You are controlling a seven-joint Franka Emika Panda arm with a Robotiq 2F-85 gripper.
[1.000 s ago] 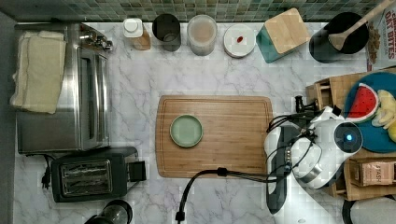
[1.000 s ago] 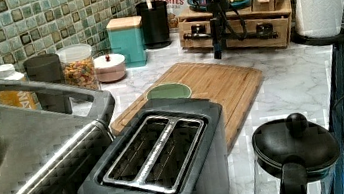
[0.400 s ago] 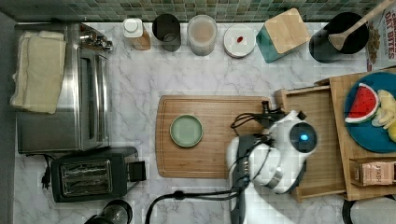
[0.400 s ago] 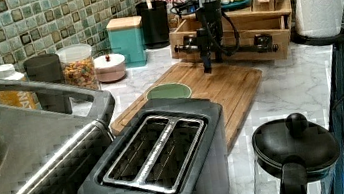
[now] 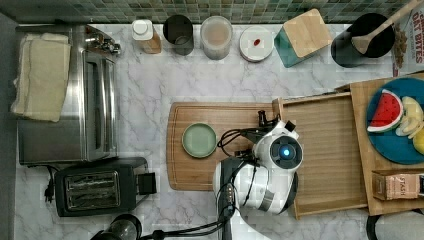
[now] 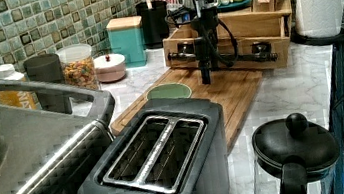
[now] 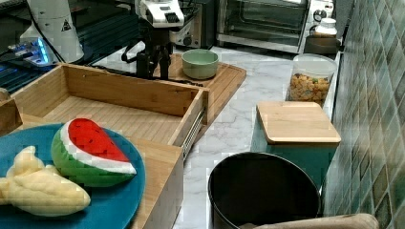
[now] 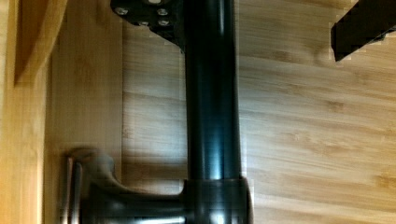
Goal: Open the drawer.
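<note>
Drawer (image 5: 327, 150) is pulled well out over the right end of the board (image 5: 200, 175) in the top view, floor bare. Gripper (image 6: 203, 55) sits at the front, at the black handle (image 8: 212, 102); it's released. Green plate (image 5: 199, 140) on board, left of the arm.

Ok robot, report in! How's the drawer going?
Gripper down at the black handle. Drawer pulled well out over cutting board. Green bowl sits beyond it.
</note>
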